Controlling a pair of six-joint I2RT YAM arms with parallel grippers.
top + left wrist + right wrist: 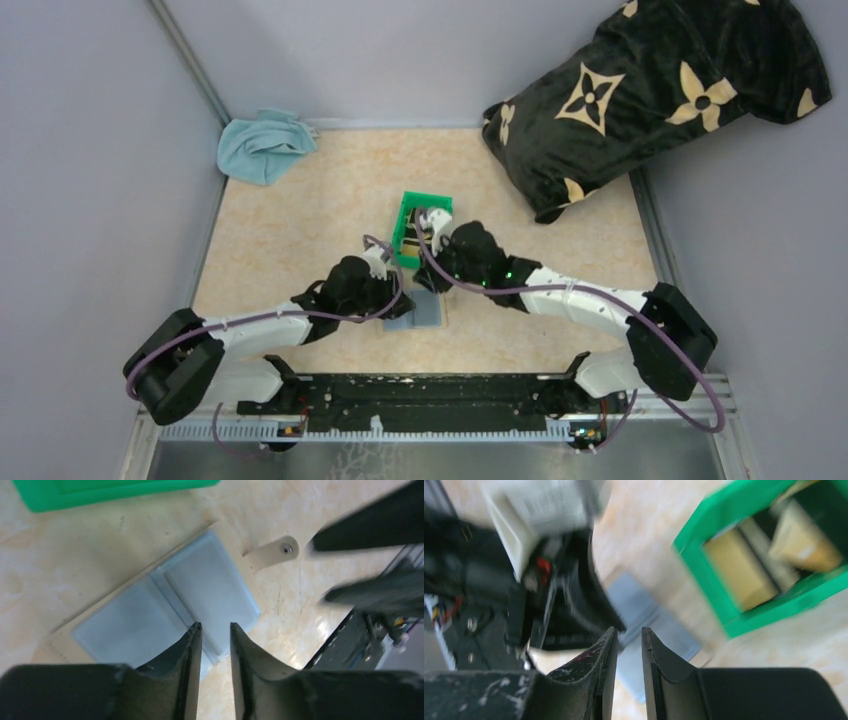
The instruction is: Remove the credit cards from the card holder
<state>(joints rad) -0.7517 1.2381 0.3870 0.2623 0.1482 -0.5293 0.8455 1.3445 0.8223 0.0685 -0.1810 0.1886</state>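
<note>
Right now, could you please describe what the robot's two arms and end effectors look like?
Both the left arm and right arm have white links, bulky black joints and a looping purple cable. Green lights glow near the right wrist. The left end effector and right end effector have dark, curved fingers; the right's look scuffed.

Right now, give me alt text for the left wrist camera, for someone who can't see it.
The card holder lies open on the beige table, blue-grey inside facing up, just beyond the left gripper, whose jaws stand slightly apart with nothing between them. A green bin edges the top left; the right arm is blurred at right.
</note>
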